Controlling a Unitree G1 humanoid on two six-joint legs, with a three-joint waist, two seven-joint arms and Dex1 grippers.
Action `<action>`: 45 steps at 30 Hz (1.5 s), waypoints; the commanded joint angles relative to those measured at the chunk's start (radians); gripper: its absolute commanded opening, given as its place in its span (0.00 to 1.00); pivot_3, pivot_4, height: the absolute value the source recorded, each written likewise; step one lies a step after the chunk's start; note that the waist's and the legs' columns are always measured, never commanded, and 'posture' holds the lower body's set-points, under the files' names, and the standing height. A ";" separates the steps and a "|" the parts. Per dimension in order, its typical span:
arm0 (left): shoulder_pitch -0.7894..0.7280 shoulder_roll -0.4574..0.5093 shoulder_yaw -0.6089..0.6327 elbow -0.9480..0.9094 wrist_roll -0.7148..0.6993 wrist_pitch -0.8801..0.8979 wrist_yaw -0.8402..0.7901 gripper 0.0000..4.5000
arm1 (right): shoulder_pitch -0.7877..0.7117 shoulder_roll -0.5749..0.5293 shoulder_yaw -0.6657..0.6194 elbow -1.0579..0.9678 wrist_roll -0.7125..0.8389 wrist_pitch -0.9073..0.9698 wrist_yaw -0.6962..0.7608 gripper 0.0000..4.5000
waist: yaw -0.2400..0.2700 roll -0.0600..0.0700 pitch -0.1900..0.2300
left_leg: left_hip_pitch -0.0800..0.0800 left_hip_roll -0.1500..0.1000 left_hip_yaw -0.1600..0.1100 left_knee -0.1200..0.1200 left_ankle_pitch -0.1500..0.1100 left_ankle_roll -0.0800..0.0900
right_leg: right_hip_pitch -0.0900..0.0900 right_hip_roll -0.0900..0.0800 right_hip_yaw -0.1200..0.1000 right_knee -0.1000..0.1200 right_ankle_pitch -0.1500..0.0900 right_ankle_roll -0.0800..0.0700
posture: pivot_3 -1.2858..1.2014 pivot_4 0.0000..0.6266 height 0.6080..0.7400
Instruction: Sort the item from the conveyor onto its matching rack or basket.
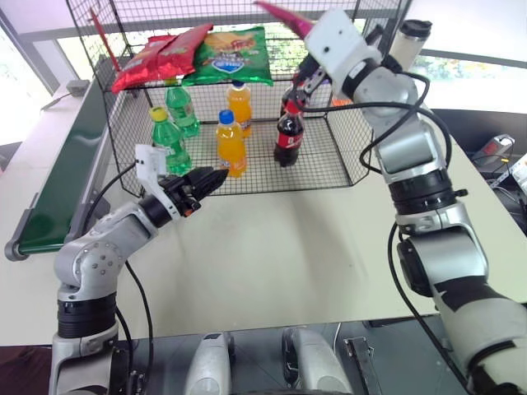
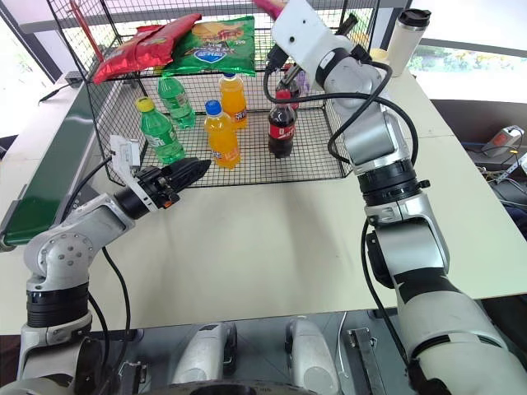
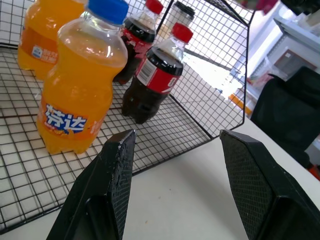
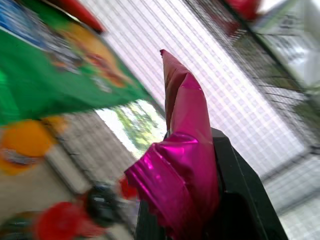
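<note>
My right gripper (image 4: 200, 200) is pinched tight on the pink snack bag (image 4: 182, 175). I hold it by one crinkled end, high up at the right side of the black wire cage (image 1: 346, 156), near the top shelf (image 1: 280, 49). The rest of the bag sticks up past my fingers.

My left gripper (image 3: 175, 190) is about half open and holds nothing. It waits just outside the front edge of the cage floor, near the orange soda bottle (image 3: 75, 95) and the cola bottle (image 3: 150, 80).

On the top shelf lie two red snack bags (image 1: 160, 53) and a green snack bag (image 1: 230, 56). Bags go up there, and bottles stand below. So I think my pink bag belongs on the shelf, on the bare wire to the right of the green bag.

To do this well, I should bring the bag in over the shelf edge, lay it flat, and only then let go. I should keep my arm above the cola bottles so I do not knock them over. The green conveyor (image 1: 62, 181) runs along the left side of the table (image 1: 272, 263).
</note>
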 commanded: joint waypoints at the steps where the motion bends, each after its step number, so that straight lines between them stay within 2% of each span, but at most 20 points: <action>1: -0.012 0.007 0.005 -0.016 -0.003 -0.007 -0.011 0.62 | -0.005 0.012 0.027 -0.051 -0.067 0.029 -0.038 0.02 | -0.002 0.000 0.000 | 0.000 0.000 0.000 0.000 0.000 0.000 | 0.000 0.000 0.000 0.000 0.000 0.000 | 0.52 0.24 0.95; 4: -0.016 0.004 0.000 -0.010 0.003 -0.007 -0.014 0.62 | -0.012 0.067 0.039 -0.019 -0.082 0.071 -0.066 0.02 | -0.009 0.000 0.000 | 0.001 0.000 0.000 -0.001 0.000 0.000 | 0.000 0.001 0.000 0.000 0.000 0.000 | 0.52 0.24 0.95; 8: -0.020 -0.001 -0.008 -0.008 0.010 -0.009 -0.014 0.62 | -0.059 0.177 -0.008 0.075 -0.011 0.139 -0.082 0.02 | -0.006 0.000 0.000 | 0.001 0.001 0.000 -0.001 0.000 0.000 | -0.001 0.002 0.001 0.002 0.000 0.000 | 0.52 0.24 0.95; 13: -0.006 -0.001 0.001 -0.017 0.006 -0.012 -0.010 0.62 | -0.118 0.185 0.011 0.184 -0.015 0.156 -0.075 0.02 | 0.002 0.000 0.000 | -0.001 0.000 0.000 0.000 0.000 0.000 | -0.001 0.000 0.000 0.001 0.000 0.000 | 0.52 0.24 0.95; 15: -0.003 -0.002 0.001 -0.017 0.008 -0.013 -0.009 0.62 | -0.133 0.186 0.010 0.212 -0.008 0.145 -0.076 0.19 | -0.001 0.000 0.000 | -0.002 0.000 0.000 0.001 0.000 0.000 | -0.001 0.000 0.000 0.000 0.000 0.000 | 0.52 0.24 0.95; 16: -0.002 -0.003 0.000 -0.018 0.008 -0.014 -0.008 0.62 | -0.136 0.186 0.015 0.218 -0.005 0.143 -0.062 0.25 | -0.002 0.000 0.000 | -0.002 0.000 0.000 0.001 0.000 0.000 | -0.001 0.000 0.000 0.000 0.000 0.000 | 0.52 0.24 0.95; 18: -0.001 -0.004 0.000 -0.019 0.008 -0.014 -0.007 0.62 | -0.137 0.186 0.018 0.211 -0.001 0.142 -0.050 0.47 | -0.003 0.000 0.000 | -0.002 0.000 0.000 0.000 0.000 0.000 | -0.001 0.000 0.000 0.000 0.000 0.000 | 0.52 0.24 0.95; 20: 0.001 -0.005 0.000 -0.019 0.009 -0.016 -0.006 0.62 | -0.132 0.182 0.014 0.173 0.009 0.146 -0.030 0.66 | -0.003 0.000 0.000 | -0.001 0.000 0.000 0.000 0.000 0.000 | -0.002 0.000 0.000 0.000 0.000 0.000 | 0.52 0.24 0.95; 24: 0.002 -0.006 -0.002 -0.015 0.013 -0.018 -0.008 0.62 | -0.120 0.178 -0.014 0.093 0.058 0.143 0.022 0.66 | -0.008 0.000 0.000 | -0.001 0.001 0.000 -0.001 0.000 0.000 | -0.002 0.001 0.000 0.001 0.000 0.000 | 0.52 0.24 0.95; 31: -0.008 -0.013 -0.005 -0.005 0.024 -0.020 -0.013 0.62 | -0.072 0.167 -0.059 0.025 0.220 0.078 0.200 0.66 | -0.004 0.000 0.000 | -0.001 0.001 0.000 -0.001 0.000 0.000 | -0.002 0.001 0.000 0.001 0.000 0.000 | 0.52 0.24 0.95; 39: 0.004 -0.012 0.003 -0.010 0.027 -0.021 -0.011 0.62 | -0.066 0.167 -0.109 0.022 0.308 0.069 0.235 0.66 | -0.002 0.000 0.000 | -0.002 0.001 0.000 0.000 0.000 0.000 | -0.002 0.001 0.000 0.001 0.000 0.000 | 0.52 0.24 0.95; 42: 0.012 -0.009 0.012 -0.019 0.026 -0.028 -0.013 0.62 | -0.044 0.170 -0.122 -0.034 0.340 0.062 0.245 0.66 | -0.004 0.000 0.000 | -0.002 0.001 0.000 -0.001 0.000 0.000 | -0.002 0.001 0.000 0.001 0.000 0.000 | 0.52 0.24 0.95; 45: 0.037 -0.001 0.009 -0.053 0.088 -0.105 -0.021 0.62 | -0.003 0.166 -0.180 -0.164 0.444 0.095 0.288 0.66 | -0.002 0.000 0.000 | -0.002 0.001 0.000 -0.001 0.000 0.000 | -0.003 0.001 0.000 0.001 0.000 0.000 | 0.52 0.24 0.95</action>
